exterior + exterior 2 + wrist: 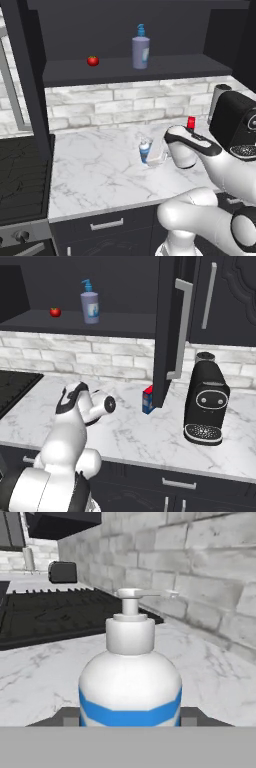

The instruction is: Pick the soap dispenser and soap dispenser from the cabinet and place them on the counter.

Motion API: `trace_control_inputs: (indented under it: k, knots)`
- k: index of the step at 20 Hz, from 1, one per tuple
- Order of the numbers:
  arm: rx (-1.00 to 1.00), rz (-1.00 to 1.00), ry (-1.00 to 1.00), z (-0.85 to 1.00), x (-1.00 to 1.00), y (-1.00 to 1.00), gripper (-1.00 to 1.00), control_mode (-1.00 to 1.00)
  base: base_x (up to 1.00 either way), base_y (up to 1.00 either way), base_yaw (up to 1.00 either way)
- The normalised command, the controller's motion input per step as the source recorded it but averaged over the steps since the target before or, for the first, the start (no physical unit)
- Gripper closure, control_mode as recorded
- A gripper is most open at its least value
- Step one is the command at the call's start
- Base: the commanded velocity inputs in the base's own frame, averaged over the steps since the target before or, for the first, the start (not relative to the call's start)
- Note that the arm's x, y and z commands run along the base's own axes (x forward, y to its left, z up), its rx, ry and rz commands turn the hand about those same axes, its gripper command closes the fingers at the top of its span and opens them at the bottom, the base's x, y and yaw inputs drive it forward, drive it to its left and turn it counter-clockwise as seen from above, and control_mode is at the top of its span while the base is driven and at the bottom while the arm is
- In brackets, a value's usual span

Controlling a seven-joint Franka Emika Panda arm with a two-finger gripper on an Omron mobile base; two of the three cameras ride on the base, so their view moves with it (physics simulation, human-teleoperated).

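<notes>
The small bright-blue soap dispenser (144, 150) with a white pump stands upright low over the white marble counter (95, 175), and my gripper (154, 156) is shut on its sides. In the hand view this bottle (130, 677) sits squarely between the two dark fingertips (69, 716) of the gripper (130, 717). The larger greyish-purple soap dispenser (141, 50) with a blue pump stands on the shelf of the open dark cabinet (150, 67), also in the right base view (90, 306). I cannot tell whether the blue bottle's base touches the counter.
A small red tomato (93, 61) lies on the shelf left of the purple bottle. A black coffee machine (206, 401) and a slim red-topped blue box (148, 399) stand to the right on the counter. The open cabinet door (169, 326) hangs above them. The black stovetop (22, 175) lies left.
</notes>
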Motion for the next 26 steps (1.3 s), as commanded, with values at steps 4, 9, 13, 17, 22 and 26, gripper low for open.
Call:
trace_control_inputs:
  k: [4,9,13,17,22,26]
  knots:
    - [0.0,0.17,0.0,-0.44,0.04,0.31,1.0,-1.0,0.0,0.0,0.0]
    - [0.02,0.13,0.0,-0.38,0.1,0.24,1.0,-1.0,0.0,0.0,0.0]
    - [0.05,0.1,0.04,-0.33,0.13,0.21,1.0,-1.0,0.0,0.0,0.0]
    - [0.06,0.1,0.03,-0.34,0.12,0.21,1.0,-1.0,0.0,0.0,0.0]
    - [0.03,0.1,0.0,-0.35,0.1,0.22,1.0,-1.0,0.0,0.0,0.0]
    - [0.0,0.09,-0.02,-0.36,0.1,0.19,1.0,-1.0,0.0,0.0,0.0]
